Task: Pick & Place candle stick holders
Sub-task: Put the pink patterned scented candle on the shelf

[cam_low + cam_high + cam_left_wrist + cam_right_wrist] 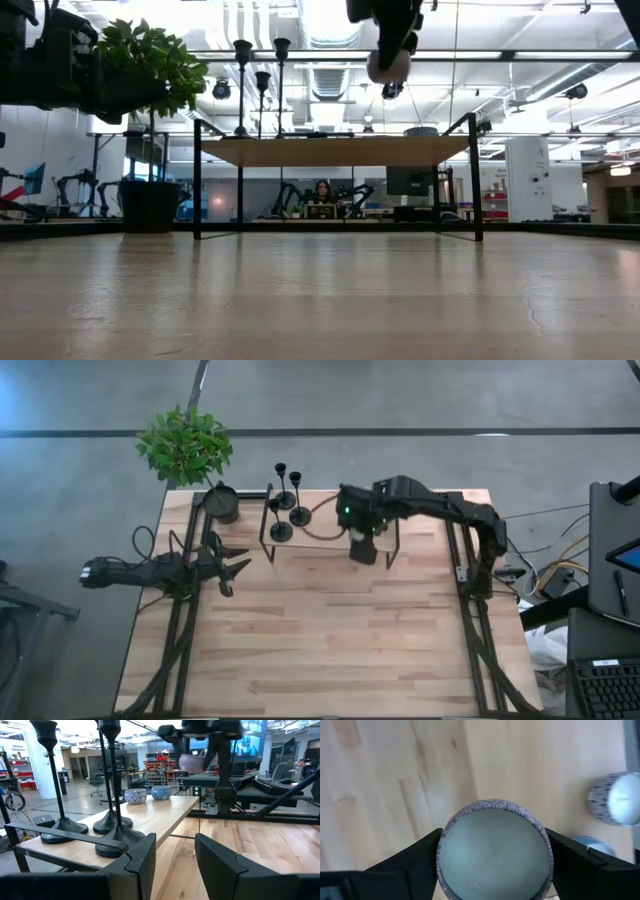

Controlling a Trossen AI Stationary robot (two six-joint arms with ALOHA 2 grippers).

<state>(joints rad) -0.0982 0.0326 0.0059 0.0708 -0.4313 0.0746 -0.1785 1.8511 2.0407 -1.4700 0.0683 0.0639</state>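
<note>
Three black candlesticks (288,500) stand by their round bases on the left end of a raised wooden shelf (318,546) at the table's far middle. They also show in the low view (261,85) and the left wrist view (107,780). My right gripper (362,546) is over the shelf, shut on a small patterned purple-grey cup (494,855), which also shows in the low view (386,66). Two more cups (147,795) rest on the shelf; both show in the right wrist view (614,799). My left gripper (236,568) is open and empty at the table's left, level with the shelf's left end. My right gripper pinches the cup by two opposite sides of its round wall (443,846) between its two fingers (412,862). The fingers come from above, pointing down. The cup is upright, its open top up, lifted clear above the shelf (330,151).
A dark plant pot (222,503) with a leafy plant (185,445) stands at the table's far left corner, next to the shelf. The shelf stands on thin black legs (197,180). The near half of the table (330,650) is bare wood.
</note>
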